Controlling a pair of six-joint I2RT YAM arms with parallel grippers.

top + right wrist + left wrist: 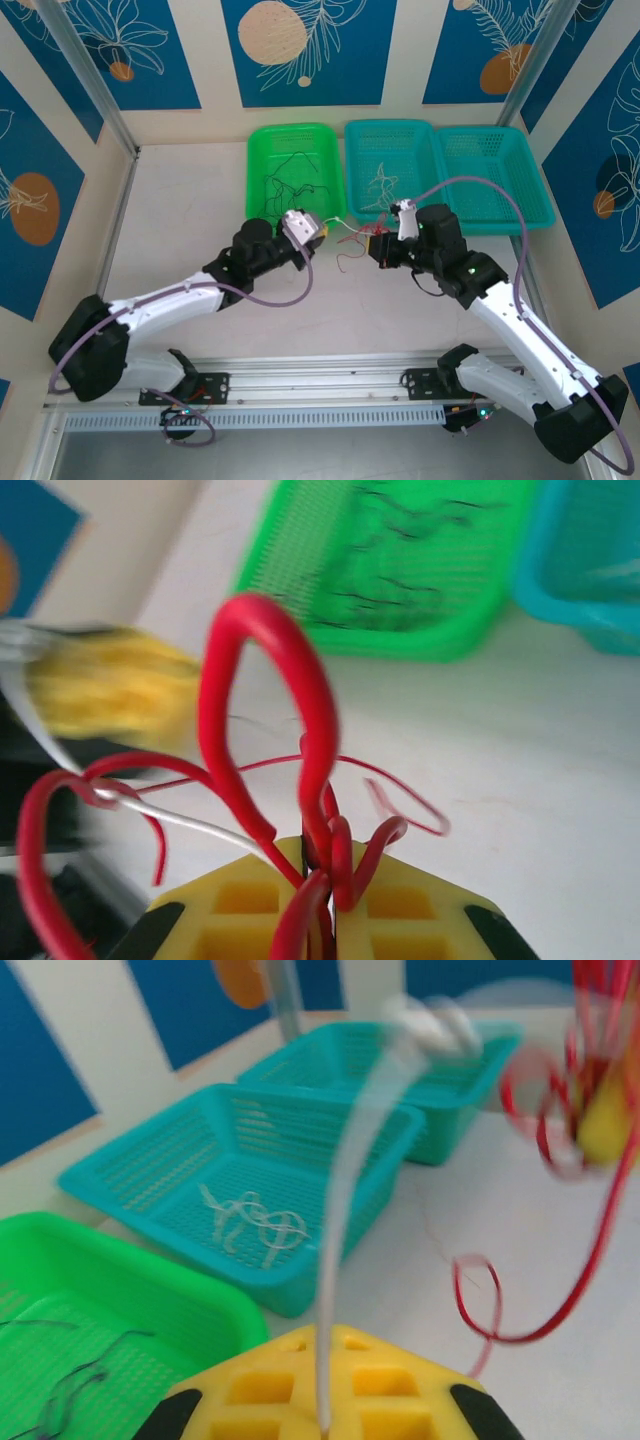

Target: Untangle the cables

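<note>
Pinching a whitish cable [340,1210] betw. its yellow pads [260,1390], the L gripper [320,232] sits just off the green basket's [256,150] near right corner, jaws pressed together on it. The cable runs rightward, away from the green basket, toward the R gripper [378,246], whose jaws clamp a bunch of red cables [265,680]. Red loops hang in the air betw. the two grippers. Inside the green basket lie black cables [290,180]. Just right of it, a teal basket [352,135] holds more whitish cables [385,185]. Farthest from the green basket is a second teal basket [535,215].
</note>
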